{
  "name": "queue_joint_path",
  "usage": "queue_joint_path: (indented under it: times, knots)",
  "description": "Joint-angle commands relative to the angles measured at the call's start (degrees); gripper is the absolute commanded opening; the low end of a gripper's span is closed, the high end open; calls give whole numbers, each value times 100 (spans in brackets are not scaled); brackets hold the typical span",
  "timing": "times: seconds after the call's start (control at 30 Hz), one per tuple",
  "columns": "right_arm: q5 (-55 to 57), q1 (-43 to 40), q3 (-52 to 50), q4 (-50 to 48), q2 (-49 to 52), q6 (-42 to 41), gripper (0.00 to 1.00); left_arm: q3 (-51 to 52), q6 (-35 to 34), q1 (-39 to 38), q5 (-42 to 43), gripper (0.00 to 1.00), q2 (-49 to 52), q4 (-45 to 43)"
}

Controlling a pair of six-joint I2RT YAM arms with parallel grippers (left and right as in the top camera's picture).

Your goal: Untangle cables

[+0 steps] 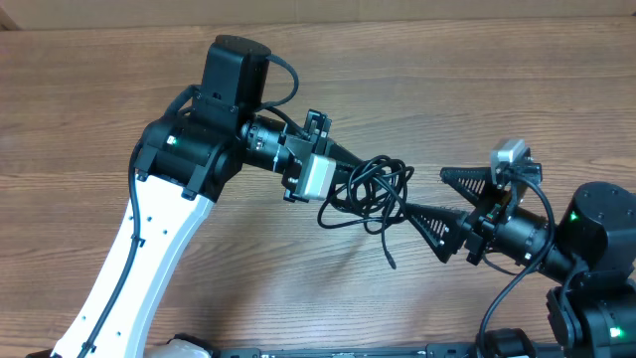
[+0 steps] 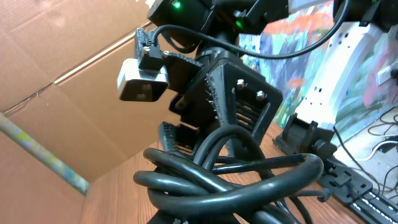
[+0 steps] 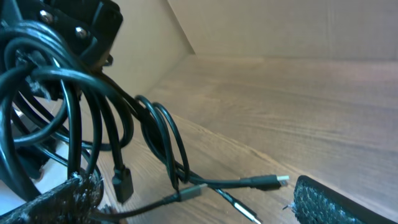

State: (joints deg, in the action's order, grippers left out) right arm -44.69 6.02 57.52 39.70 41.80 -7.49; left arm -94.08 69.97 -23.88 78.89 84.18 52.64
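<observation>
Cables (image 1: 379,189), knotted, mid-frame: left tool (image 1: 360,169) clenched on them, right tool (image 1: 425,192) spread alongside; pulling a wrong loop would likely tighten the knot.

I'm not finding any readable words, labels, brands or numbers anywhere in here; the colourful painted panel (image 2: 305,37) at the back is showing only blurred shapes.

Black arms (image 1: 214,129), one white link (image 1: 139,259), green lights (image 1: 574,216), seemingly ribbed fingers (image 1: 437,227)
</observation>
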Motion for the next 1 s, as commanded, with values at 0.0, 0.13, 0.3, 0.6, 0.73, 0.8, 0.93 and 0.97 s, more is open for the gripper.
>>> queue_joint_path:
  times: [0.0,0.13,0.3,0.6,0.73,0.8,0.93,0.97]
  knots:
    - [-90,-15,68,-142,-4,7,100,-4,-70,24,461,4,-105,-26]
    - [-474,-15,68,-179,-4,9,100,-4,-72,24,455,4,-103,-70]
    - [-1119,-15,68,-179,-4,9,100,-4,-81,-2,481,4,-103,-157]
    - [-1440,-13,68,-170,-4,9,100,-4,-103,-234,341,4,-103,-409]
    - [-1434,-15,68,-179,11,11,100,-4,-111,-291,323,4,-103,-450]
    - [-1429,-15,68,-179,55,11,100,-4,-127,-363,317,4,-103,-494]
    - [-1386,-15,68,-179,258,11,100,-4,-127,-507,275,4,-103,-588]
    - [-1390,-15,68,-195,315,11,100,-4,-133,-542,240,4,-103,-621]
